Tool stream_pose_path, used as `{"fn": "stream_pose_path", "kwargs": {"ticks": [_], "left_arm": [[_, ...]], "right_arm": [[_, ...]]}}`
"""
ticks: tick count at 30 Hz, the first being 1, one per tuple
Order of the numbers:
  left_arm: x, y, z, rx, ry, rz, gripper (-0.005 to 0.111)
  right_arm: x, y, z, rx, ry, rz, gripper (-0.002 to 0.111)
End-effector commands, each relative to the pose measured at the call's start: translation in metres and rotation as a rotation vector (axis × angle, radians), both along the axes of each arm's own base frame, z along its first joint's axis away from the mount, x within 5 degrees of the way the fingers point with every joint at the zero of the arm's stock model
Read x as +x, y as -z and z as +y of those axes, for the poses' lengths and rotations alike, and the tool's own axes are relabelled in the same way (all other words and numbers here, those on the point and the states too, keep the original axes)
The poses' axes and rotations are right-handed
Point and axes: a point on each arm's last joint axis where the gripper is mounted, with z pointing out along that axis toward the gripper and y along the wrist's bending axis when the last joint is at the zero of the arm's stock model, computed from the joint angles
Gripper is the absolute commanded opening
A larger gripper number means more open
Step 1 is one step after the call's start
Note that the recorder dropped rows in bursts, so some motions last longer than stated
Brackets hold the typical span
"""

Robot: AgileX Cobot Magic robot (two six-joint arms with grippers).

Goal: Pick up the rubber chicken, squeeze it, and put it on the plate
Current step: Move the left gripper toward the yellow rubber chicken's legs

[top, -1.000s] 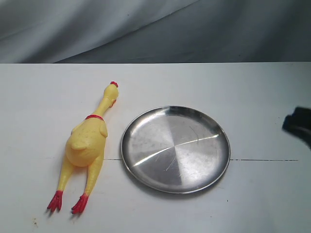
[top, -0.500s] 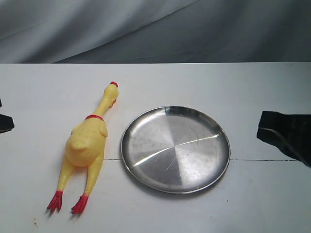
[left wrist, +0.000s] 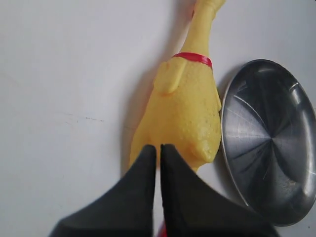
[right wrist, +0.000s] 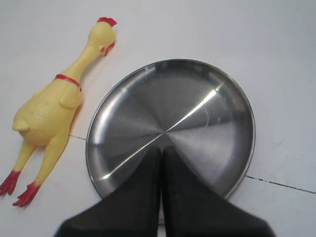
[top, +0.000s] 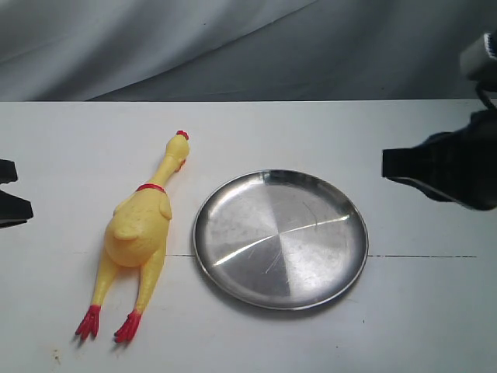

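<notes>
Welp | left gripper (left wrist: 158, 148): fingers (left wrist: 140, 182) a thin slit apart, holding nothing | right gripper (right wrist: 162, 149): pinched together, empty, clear of plate (right wrist: 197, 94)

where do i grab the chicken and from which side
Grip the chicken at its plump body, straight down from above, jaws across its width. It lies flat on the table, and the body is the fullest part to squeeze; the neck is thin. The plate lies close beside it, not touching.

The right gripper (top: 386, 165) has reached farther in from 3 o'clock. The left gripper (top: 26, 210) has edged in at 9 o'clock.
</notes>
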Motion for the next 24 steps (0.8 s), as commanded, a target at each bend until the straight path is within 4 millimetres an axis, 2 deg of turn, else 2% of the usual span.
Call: {"fn": "stream_pose_path", "kwargs": {"ticks": [1, 5, 9, 13, 19, 24], "left_arm": [[0.005, 0.006, 0.001, 0.021, 0.027, 0.0, 0.017], [0.01, 0.018, 0.003, 0.011, 0.047, 0.046, 0.031], [0.015, 0.023, 0.0, -0.003, 0.108, 0.013, 0.043], [0.016, 0.023, -0.007, -0.029, 0.201, -0.032, 0.048], [0.015, 0.028, -0.039, 0.096, 0.423, -0.022, 0.048], [0.014, 0.037, -0.043, 0.25, 0.4, 0.077, 0.048]], "right_arm": [[0.022, -0.013, 0.016, -0.061, -0.129, 0.045, 0.0], [0.037, -0.012, 0.035, -0.028, -0.222, 0.087, 0.0], [0.045, -0.004, 0.061, -0.023, -0.329, 0.138, 0.0], [0.054, 0.004, 0.08, -0.026, -0.373, 0.173, 0.0], [0.062, 0.006, 0.086, -0.022, -0.374, 0.183, 0.0], [0.063, 0.006, 0.086, -0.021, -0.372, 0.18, 0.0]]}}
